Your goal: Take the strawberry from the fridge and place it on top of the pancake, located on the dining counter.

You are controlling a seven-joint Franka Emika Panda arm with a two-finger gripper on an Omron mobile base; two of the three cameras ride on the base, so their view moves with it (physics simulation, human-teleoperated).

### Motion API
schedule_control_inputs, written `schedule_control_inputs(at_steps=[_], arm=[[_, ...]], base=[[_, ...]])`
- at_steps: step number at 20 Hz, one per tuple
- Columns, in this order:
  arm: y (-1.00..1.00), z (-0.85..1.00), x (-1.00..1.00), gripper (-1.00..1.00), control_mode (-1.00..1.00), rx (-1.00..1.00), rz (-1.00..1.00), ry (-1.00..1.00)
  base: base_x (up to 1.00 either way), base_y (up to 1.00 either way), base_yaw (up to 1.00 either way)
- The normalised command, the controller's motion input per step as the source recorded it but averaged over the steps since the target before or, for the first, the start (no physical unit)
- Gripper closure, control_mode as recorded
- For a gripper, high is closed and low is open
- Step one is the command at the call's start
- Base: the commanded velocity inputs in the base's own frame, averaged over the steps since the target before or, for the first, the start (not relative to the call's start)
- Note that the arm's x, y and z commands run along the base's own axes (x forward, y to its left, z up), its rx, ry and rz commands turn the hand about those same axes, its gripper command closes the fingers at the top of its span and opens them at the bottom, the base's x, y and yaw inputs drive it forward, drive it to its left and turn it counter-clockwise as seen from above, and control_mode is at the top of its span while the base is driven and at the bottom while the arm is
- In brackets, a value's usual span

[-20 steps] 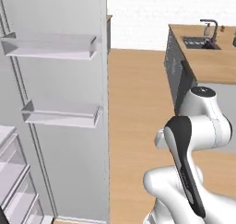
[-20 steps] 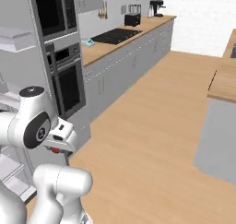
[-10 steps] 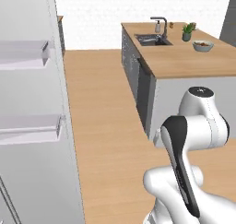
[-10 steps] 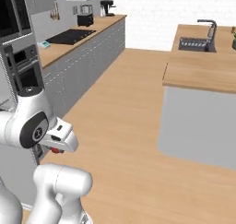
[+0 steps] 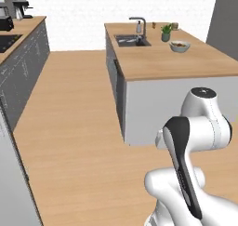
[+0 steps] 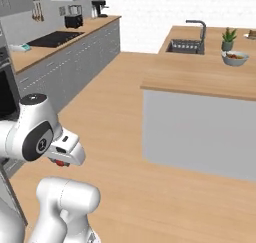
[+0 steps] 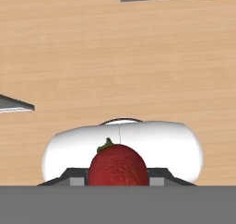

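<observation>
The base had turned from the fridge toward the counter [image 6: 200, 82], the gripper [image 7: 118, 179] apparently clamped narrowly on the strawberry [image 7: 118, 165].

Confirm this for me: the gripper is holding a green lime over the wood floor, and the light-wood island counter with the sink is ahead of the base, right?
Not quite. The gripper holds a red strawberry with a small green leaf, not a lime, as the hand view shows. The rest stands: wood floor lies below it, and the light-wood island counter with the sink is ahead.
</observation>
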Motion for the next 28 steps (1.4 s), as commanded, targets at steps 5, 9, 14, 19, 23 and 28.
schedule_control_inputs(at_steps=[5, 9, 14, 19, 23, 28], arm=[[0.00, 0.00, 0.00, 1.00, 1.00, 0.00, 0.00, 0.00], [0.00, 0.00, 0.00, 1.00, 1.00, 0.00, 0.00, 0.00], [0.00, 0.00, 0.00, 1.00, 1.00, 0.00, 0.00, 0.00], [0.00, 0.00, 0.00, 1.00, 1.00, 0.00, 0.00, 0.00], [0.00, 0.00, 0.00, 1.00, 1.00, 0.00, 0.00, 0.00], [0.00, 0.00, 0.00, 1.00, 1.00, 0.00, 0.00, 0.00]], base=[[0.18, -0.81, -0.01], [0.28, -0.77, 0.00], [0.72, -0.55, 0.05], [0.79, -0.55, 0.13], [0.45, -0.98, 0.01], [0.06, -1.00, -0.17]])
